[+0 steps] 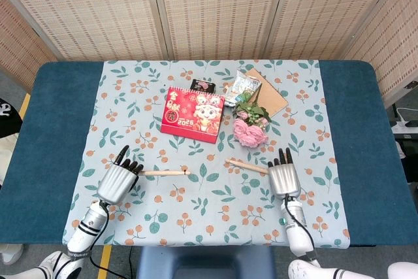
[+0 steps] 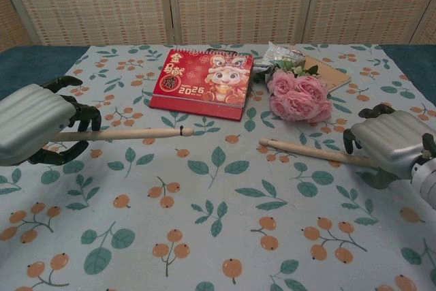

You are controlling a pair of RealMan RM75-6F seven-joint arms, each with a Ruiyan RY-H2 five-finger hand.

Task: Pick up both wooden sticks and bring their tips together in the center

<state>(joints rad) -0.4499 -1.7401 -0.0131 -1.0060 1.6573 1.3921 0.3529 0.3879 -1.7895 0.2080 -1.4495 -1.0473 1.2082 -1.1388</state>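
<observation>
My left hand (image 1: 119, 180) grips the thick end of the left wooden stick (image 1: 164, 172) at the near left. Its tip (image 2: 184, 130) points right, toward the middle, and the stick (image 2: 129, 133) is held about level just above the cloth. The right wooden stick (image 1: 247, 165) lies flat on the cloth, with its tip pointing left. My right hand (image 1: 283, 178) sits over its thick right end. In the chest view the right hand (image 2: 392, 142) arches its fingers over the stick (image 2: 313, 152), thumb on the near side, and the grip does not look closed.
A red 2026 desk calendar (image 1: 193, 112) stands behind the middle. Pink flowers (image 1: 251, 129), a snack packet (image 1: 243, 87) and a brown notebook (image 1: 271, 99) lie at the back right. A small dark card (image 1: 204, 85) lies behind the calendar. The floral cloth (image 1: 209, 213) covers the blue table (image 1: 59, 129).
</observation>
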